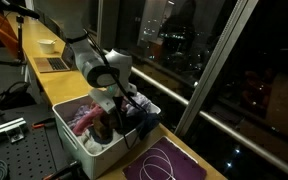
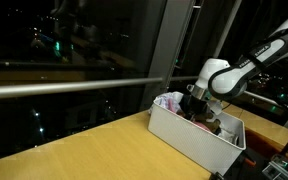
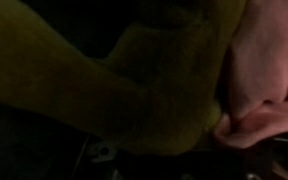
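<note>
End effector sat low inside white bin on table, buried among cloths. Wrist view, blurred: olive cloth touching pink cloth, both close against lens. Released or clenched: could not tell.

Office or lab at night, long wooden counter along tall windows, laptop, perforated metal bench
</note>
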You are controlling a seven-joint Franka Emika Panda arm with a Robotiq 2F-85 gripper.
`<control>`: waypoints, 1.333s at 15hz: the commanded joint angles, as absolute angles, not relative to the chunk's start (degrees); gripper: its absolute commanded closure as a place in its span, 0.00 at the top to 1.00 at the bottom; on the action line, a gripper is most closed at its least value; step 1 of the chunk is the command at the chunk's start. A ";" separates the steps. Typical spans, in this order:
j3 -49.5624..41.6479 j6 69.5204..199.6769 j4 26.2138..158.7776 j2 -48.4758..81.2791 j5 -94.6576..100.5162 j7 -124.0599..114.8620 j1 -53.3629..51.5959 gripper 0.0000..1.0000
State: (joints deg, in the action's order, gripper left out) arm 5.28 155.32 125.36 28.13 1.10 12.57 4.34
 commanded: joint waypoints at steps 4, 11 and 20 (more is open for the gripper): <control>7.71 154.75 133.29 18.43 -4.37 17.82 9.16 0.29; 6.23 150.14 138.24 -1.56 -16.52 27.69 10.72 0.08; -0.49 138.43 131.83 -21.59 -11.45 29.21 -0.56 0.08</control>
